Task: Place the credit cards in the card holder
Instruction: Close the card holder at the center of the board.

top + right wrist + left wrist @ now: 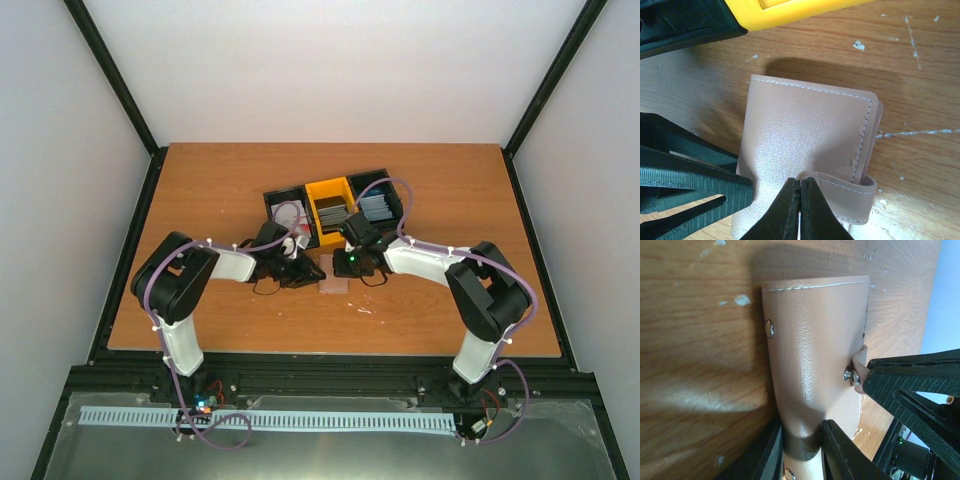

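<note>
The card holder (333, 277), a tan leather wallet, lies on the table between both grippers. My left gripper (801, 445) is part open around its near edge, and the leather is dented between the fingers (840, 450). My right gripper (800, 187) is shut on the end of the holder's strap (852, 189), which curls up off the body (805, 130). The strap's snap (851, 375) shows beside the right gripper's finger (920, 385). The credit cards sit in three bins behind: white and red ones (297, 228), dark ones (331, 213), bluish ones (377, 207).
The yellow bin (790, 12) stands close behind the card holder, with a black bin (285, 200) on its left and another (390, 190) on its right. The two gripper heads nearly touch over the holder. Bare wood table (200, 200) lies to either side.
</note>
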Robot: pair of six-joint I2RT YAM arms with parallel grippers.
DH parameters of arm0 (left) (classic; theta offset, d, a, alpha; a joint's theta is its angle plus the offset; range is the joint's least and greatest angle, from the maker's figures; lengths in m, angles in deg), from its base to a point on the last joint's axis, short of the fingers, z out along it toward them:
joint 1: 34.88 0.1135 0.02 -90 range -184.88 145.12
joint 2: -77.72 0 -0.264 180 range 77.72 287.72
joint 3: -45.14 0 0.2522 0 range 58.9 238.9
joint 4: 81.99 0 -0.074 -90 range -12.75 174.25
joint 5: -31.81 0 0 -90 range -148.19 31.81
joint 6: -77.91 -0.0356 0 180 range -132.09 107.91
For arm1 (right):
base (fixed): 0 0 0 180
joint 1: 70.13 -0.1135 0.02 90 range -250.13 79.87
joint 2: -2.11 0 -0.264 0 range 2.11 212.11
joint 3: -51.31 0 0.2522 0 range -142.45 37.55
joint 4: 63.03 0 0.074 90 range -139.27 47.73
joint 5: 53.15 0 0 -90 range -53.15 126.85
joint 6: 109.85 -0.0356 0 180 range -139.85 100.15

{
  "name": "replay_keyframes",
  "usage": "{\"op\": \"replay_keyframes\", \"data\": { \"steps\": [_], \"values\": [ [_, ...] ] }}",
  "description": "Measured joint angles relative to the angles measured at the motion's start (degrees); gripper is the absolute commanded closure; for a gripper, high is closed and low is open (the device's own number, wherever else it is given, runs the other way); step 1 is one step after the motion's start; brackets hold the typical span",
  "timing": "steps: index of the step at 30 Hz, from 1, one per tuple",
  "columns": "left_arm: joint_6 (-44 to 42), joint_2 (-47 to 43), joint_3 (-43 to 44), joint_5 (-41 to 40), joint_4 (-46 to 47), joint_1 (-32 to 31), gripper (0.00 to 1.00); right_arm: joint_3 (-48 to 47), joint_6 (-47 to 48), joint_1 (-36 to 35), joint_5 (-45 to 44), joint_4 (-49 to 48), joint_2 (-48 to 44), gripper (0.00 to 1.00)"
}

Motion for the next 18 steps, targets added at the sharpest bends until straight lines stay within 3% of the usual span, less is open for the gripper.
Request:
{"op": "replay_keyframes", "data": {
  "steps": [12, 18],
  "values": [
    [-1.3, -0.1, 2.2, -6.1, -2.0, -2.5, 0.76, 0.0, 0.0, -0.1, 0.1, 0.2, 0.0, 0.97],
    [-1.4, -0.3, 2.2, -7.5, -2.1, -2.8, 0.76, -0.5, -0.3, -0.6, -4.2, 1.7, -0.4, 0.97]
  ]
}}
